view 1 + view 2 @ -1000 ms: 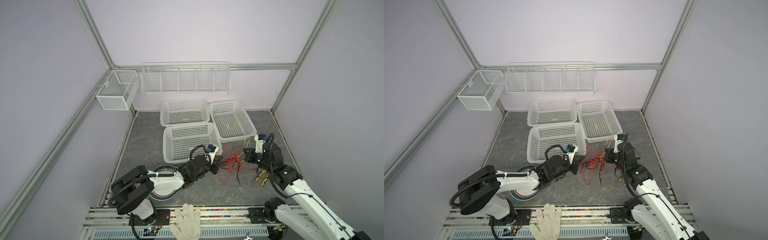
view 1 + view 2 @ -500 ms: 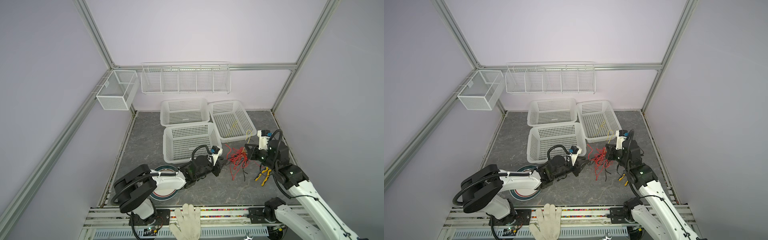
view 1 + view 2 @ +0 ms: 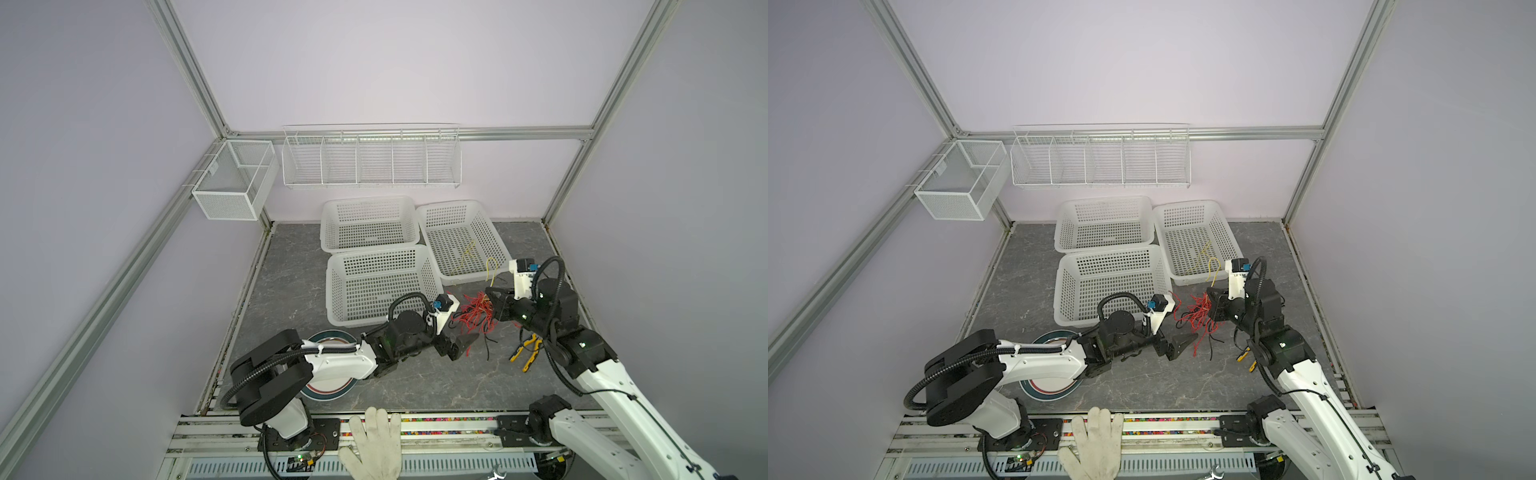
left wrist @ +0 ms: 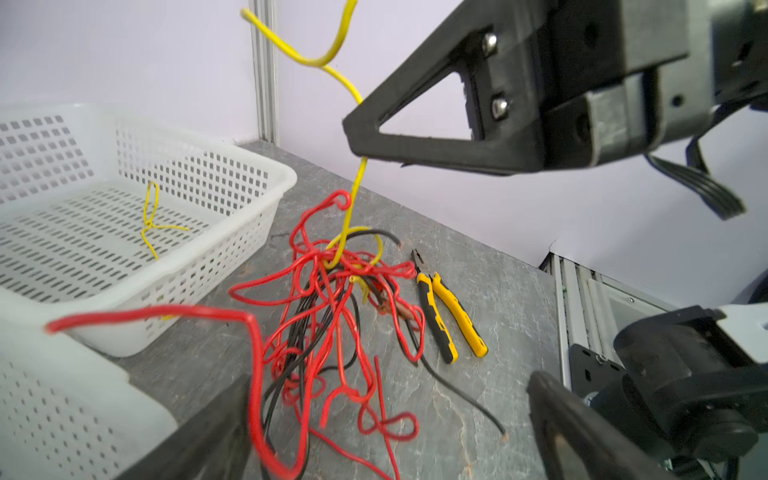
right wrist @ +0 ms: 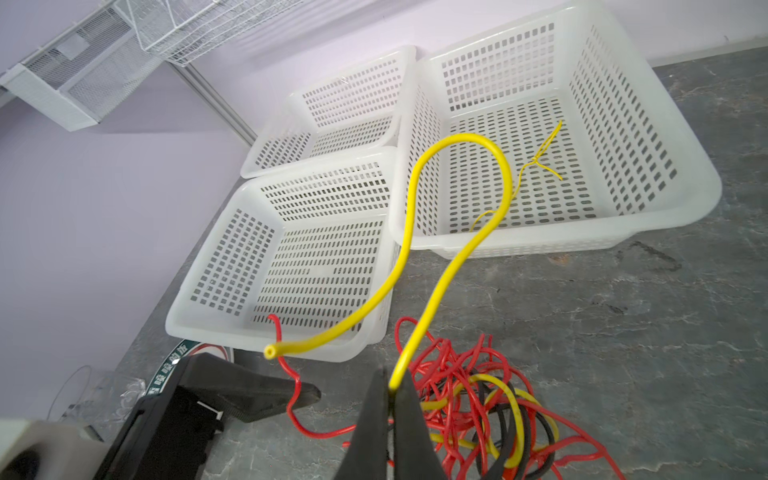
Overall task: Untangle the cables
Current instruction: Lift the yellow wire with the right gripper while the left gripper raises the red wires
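Note:
The cables [image 3: 473,316] [image 3: 1196,316] are a knot of thin red, black and yellow strands on the grey floor between my two grippers. The right gripper [image 5: 390,383] [image 3: 493,301] is shut on a yellow cable [image 5: 453,266], which rises out of the knot [image 5: 478,409] and loops upward. The left gripper [image 4: 386,432] [image 3: 459,347] [image 3: 1177,347] stands open, well above the table, just in front of the knot [image 4: 332,299]. A red strand sags past one of its fingers [image 4: 208,436], and nothing is gripped.
Three white slotted baskets stand behind the cables: a front one [image 3: 374,250], a back one [image 3: 368,200] and a right one [image 3: 461,204] holding a thin yellow wire scrap [image 3: 467,251]. Yellow-handled pliers [image 3: 525,351] lie to the right. A plate [image 3: 328,390] lies under the left arm. A white glove [image 3: 376,440] rests on the front rail.
The left gripper has opened, let go of the red strands and moved right and slightly up. The right gripper has stayed shut on the yellow cable and risen a little.

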Action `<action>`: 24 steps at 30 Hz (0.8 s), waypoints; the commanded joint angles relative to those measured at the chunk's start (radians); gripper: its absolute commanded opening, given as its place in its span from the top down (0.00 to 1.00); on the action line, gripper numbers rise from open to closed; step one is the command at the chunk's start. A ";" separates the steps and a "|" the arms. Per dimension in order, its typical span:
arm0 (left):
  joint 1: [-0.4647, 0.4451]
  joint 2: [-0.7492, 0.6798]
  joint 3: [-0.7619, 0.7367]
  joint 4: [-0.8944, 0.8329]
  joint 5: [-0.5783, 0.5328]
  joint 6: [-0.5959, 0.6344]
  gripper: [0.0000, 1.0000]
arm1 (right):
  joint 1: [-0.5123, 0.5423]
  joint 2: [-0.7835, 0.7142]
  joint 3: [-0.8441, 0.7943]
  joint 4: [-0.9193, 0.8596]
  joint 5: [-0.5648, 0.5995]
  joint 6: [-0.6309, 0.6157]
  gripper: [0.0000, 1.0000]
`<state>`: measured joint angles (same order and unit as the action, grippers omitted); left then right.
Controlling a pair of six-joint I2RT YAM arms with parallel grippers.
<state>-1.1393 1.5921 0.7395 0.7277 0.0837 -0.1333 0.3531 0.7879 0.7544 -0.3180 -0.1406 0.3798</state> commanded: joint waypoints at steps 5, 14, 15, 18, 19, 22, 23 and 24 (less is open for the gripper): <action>-0.015 0.121 0.092 0.040 -0.149 0.107 0.00 | -0.008 -0.006 0.104 0.047 -0.171 -0.008 0.94; -0.018 0.223 0.133 0.201 -0.191 0.170 0.07 | -0.006 -0.006 0.163 0.033 -0.278 0.009 0.94; -0.019 0.231 0.140 0.209 -0.189 0.177 0.10 | -0.005 -0.005 0.163 0.035 -0.286 0.014 0.94; -0.018 0.246 0.158 0.217 -0.190 0.188 0.23 | -0.005 -0.002 0.160 0.041 -0.308 0.026 0.94; -0.019 0.251 0.164 0.218 -0.192 0.190 0.28 | -0.006 -0.001 0.158 0.042 -0.310 0.028 0.94; -0.019 0.262 0.170 0.232 -0.195 0.192 0.36 | -0.006 0.004 0.157 0.039 -0.309 0.030 0.94; -0.018 0.264 0.173 0.233 -0.196 0.194 0.38 | -0.005 0.006 0.157 0.040 -0.312 0.031 0.94; -0.019 0.266 0.176 0.230 -0.194 0.196 0.40 | -0.005 0.009 0.157 0.041 -0.318 0.034 0.94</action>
<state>-1.1530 1.8404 0.8848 0.9115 -0.1020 0.0387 0.3489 0.7906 0.8948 -0.3210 -0.4122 0.3962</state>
